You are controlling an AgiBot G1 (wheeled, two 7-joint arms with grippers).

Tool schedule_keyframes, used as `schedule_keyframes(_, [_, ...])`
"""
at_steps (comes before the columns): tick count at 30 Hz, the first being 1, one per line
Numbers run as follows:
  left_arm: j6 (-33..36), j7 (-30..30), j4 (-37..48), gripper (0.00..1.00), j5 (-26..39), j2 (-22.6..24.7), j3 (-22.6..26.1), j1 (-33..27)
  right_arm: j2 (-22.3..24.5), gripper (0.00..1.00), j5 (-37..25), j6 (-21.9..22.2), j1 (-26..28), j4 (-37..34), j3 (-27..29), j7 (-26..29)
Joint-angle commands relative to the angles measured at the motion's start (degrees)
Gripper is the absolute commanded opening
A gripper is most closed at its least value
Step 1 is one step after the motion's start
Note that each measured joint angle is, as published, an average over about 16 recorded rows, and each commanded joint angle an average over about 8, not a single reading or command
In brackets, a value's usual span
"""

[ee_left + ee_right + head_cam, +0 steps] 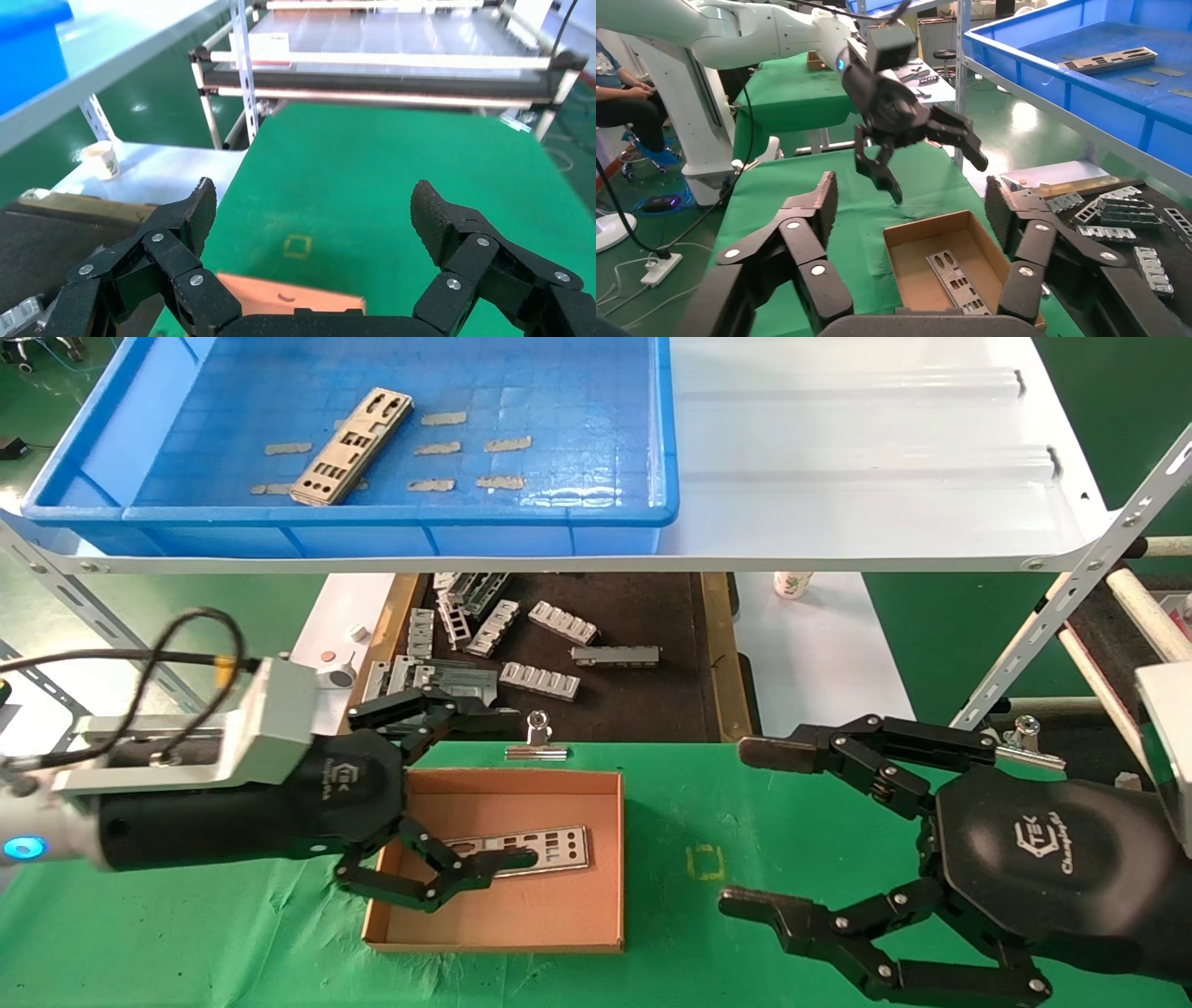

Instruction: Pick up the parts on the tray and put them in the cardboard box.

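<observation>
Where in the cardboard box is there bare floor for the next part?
In the cardboard box, one part lies across the middle. Bare floor runs along the near wall and the far wall. The left gripper, jaws open, hovers over the left half and crowds it.

ribbed grey brackets (549,680) on dark tray (652,710), binder clip (537,738) nearby

Factory workshop: metal shelving (838,561), ribbed brackets (540,680).

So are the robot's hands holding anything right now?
Left gripper: open, holding nothing, above the cardboard box.
Right gripper: open, holding nothing, over the green mat.
</observation>
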Motion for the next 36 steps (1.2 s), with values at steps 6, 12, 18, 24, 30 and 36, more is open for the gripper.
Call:
schedule_keyframes(6, [-0.18, -5.65, -7.46, 1.0, -3.1, -3.23, -4.29, 3.98, 0.0, 1.0, 0.0, 0.0, 0.0, 0.0, 0.0, 0.0])
schedule_keyframes(12, [-0.33, -10.53, -13.9, 1.0, -5.77, -6.01, -7.99, 7.41, 0.0, 1.0, 0.0, 0.0, 0.0, 0.0, 0.0, 0.0])
schedule_keyframes(18, [-0.49, -15.4, -20.34, 1.0, -8.44, -8.8, -11.69, 10.84, 0.0, 1.0, 0.0, 0.0, 0.0, 0.0, 0.0, 0.0])
schedule_keyframes(24, [-0.52, -18.52, -24.85, 1.0, -10.33, -10.7, -14.27, 13.22, 0.0, 1.0, 0.01, 0.01, -0.01, -0.01, 0.0, 0.0])
schedule_keyframes(30, [-0.53, -19.0, -25.91, 1.0, -10.91, -11.17, -14.92, 13.83, 0.01, 1.0, 0.01, 0.02, -0.02, -0.02, 0.0, 0.0])
schedule_keyframes(36, [-0.57, -18.66, -25.14, 1.0, -10.55, -10.85, -14.49, 13.43, 0.01, 1.0, 0.01, 0.02, -0.02, -0.02, 0.0, 0.0])
